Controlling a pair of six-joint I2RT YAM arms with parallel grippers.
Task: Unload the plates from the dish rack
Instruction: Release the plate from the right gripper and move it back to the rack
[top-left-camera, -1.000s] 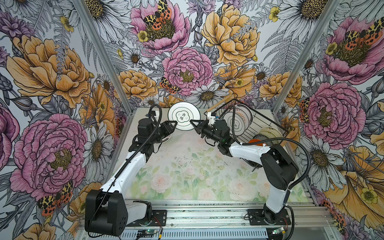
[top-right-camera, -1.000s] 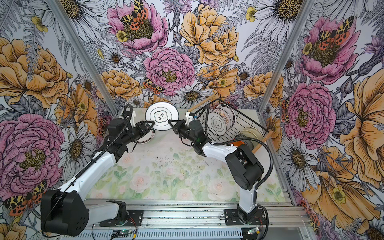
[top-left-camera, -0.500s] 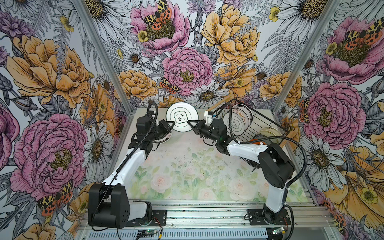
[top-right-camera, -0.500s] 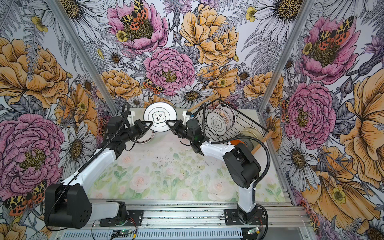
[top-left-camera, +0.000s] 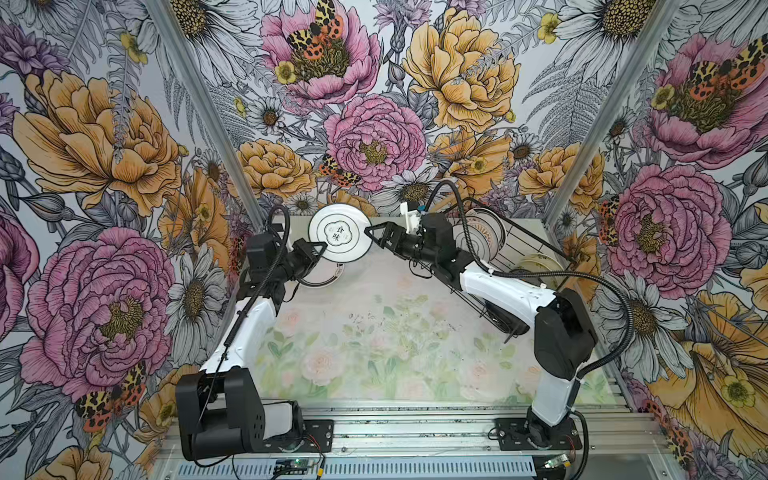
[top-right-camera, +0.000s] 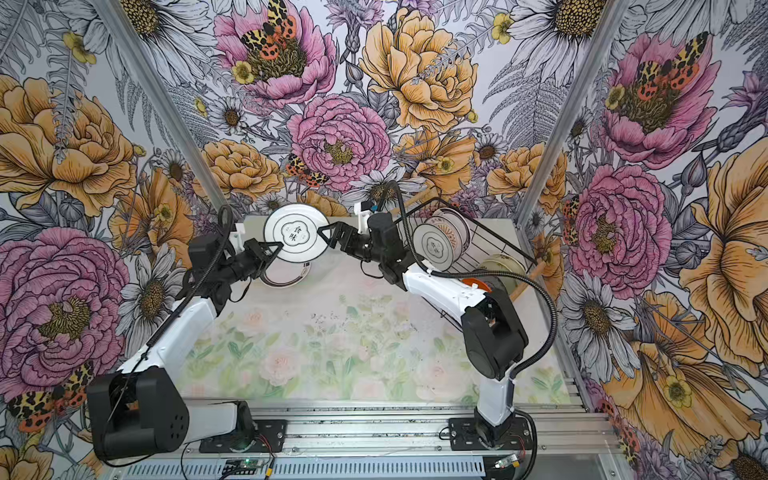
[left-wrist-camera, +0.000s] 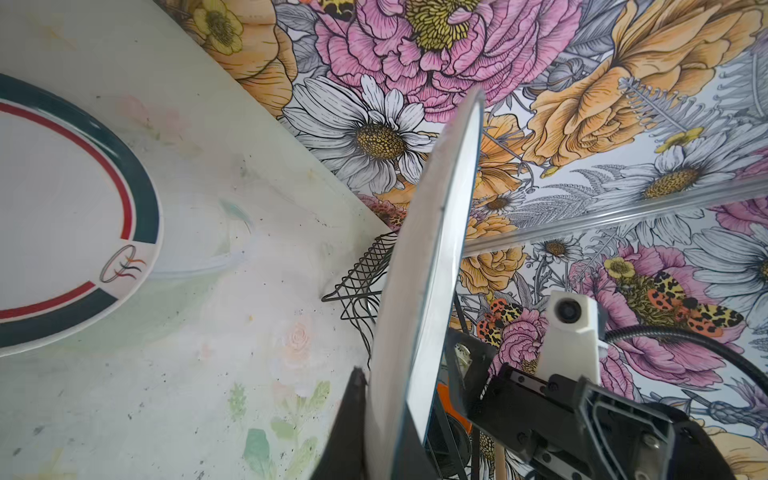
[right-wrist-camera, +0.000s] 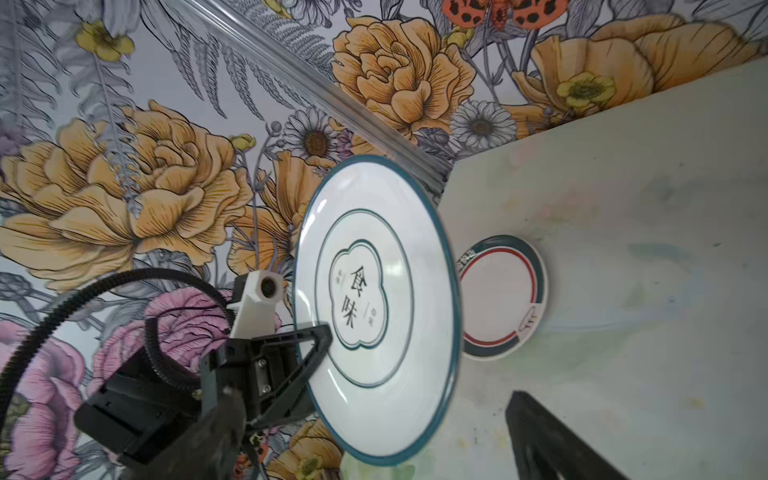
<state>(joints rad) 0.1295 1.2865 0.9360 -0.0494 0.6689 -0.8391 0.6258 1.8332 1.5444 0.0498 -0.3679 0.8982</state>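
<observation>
A white plate with a teal rim and black characters hangs upright above the table's back left. My left gripper is shut on its left edge, one finger on each face. My right gripper stands open at the plate's right edge, with its fingers clear of it. In the right wrist view the held plate faces the camera. The black wire dish rack at the back right holds several upright plates.
A white plate with a dark rim and a red ring lies flat on the table below the held one. The back wall is close behind. The rack's wire corner shows beyond the held plate.
My right gripper has opened and let go of the white plate. My left gripper has shut on the plate's left edge. The plate has shifted a little to the left.
</observation>
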